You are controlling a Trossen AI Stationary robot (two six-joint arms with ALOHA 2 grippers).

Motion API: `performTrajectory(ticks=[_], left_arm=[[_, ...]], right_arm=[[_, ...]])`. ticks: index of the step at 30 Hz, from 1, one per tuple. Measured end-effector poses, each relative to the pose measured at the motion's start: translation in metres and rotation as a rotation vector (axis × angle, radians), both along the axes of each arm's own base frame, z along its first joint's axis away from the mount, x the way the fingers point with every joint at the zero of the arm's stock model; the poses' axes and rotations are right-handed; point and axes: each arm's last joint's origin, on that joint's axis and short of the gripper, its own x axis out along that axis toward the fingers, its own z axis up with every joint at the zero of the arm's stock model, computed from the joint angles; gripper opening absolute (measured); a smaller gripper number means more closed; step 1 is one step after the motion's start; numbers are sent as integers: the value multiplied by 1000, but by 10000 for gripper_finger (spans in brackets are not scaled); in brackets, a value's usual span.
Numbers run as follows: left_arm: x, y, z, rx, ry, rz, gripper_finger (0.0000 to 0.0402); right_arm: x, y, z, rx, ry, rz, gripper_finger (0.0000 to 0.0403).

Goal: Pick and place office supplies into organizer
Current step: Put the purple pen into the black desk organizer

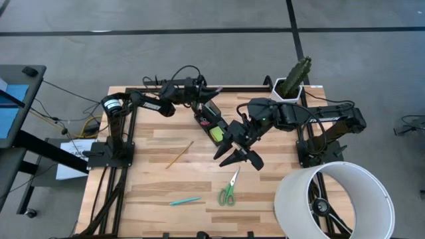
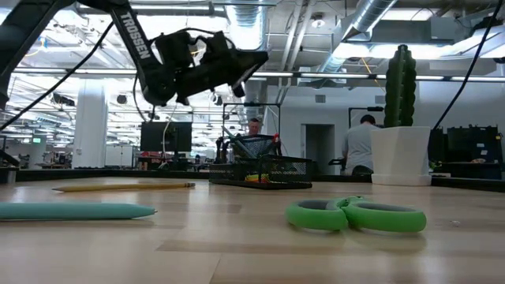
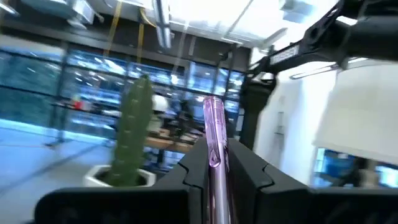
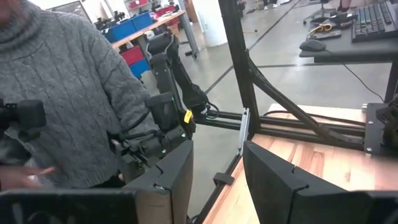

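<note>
Left tool [image 1: 211, 91] grips a pink pen [image 3: 214, 149] above the organizer [image 1: 214, 121]; right tool [image 1: 240, 156] hovers open and empty near the scissors [image 1: 229, 189].

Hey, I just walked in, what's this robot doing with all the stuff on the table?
It is sorting office supplies into the black organizer at the back of the table. The left gripper is shut on a pink pen, held up near the organizer. The right gripper hangs open above the table, just beyond the green-handled scissors. The scissors, a yellow pencil and a teal pen lie on the table, not yet put away.
</note>
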Motion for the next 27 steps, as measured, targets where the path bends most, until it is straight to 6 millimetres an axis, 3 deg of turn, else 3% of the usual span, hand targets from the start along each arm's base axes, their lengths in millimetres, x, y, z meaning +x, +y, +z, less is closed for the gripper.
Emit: performTrajectory(ticks=[10, 15, 22, 27], left_arm=[[-5, 19, -9, -150, 210, -93, 22], [-14, 24, -2, -126, 308, -109, 22], [-29, 15, 20, 81, 602, -23, 22], [-30, 11, 53, 342, 919, 54, 22]], right_arm=[[0, 0, 0, 0, 0, 0, 133], [0, 0, 0, 0, 0, 0, 134], [0, 0, 0, 0, 0, 0, 133], [0, 0, 0, -26, -23, 5, 134]])
